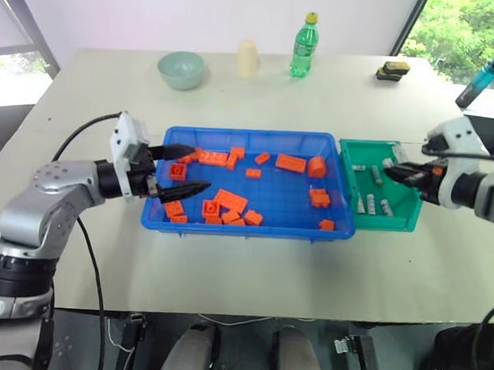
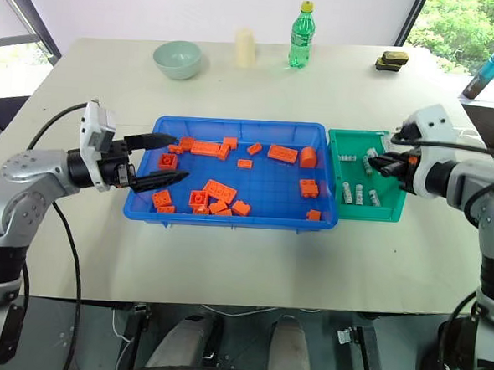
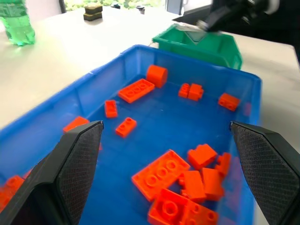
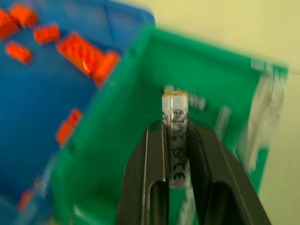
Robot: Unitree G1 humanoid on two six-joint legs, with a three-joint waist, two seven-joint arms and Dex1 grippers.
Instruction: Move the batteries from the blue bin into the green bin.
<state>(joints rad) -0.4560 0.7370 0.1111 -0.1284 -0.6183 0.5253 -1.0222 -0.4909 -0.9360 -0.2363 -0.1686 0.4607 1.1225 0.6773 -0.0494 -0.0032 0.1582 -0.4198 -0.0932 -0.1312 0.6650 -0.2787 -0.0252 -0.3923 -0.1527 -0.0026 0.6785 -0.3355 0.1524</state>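
Right gripper hangs over the green bin, fingers clamped on a battery; more batteries lie inside. Left gripper sits at the blue bin's nine o'clock edge, jaws spread wide over orange bricks, holding nothing.

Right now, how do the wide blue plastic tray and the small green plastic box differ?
The wide blue plastic tray is shallow and holds orange bricks; the small green plastic box is much narrower and holds silver batteries. The open left gripper is over the tray; the right gripper, gripping a battery, is over the box. Both are rectangular.
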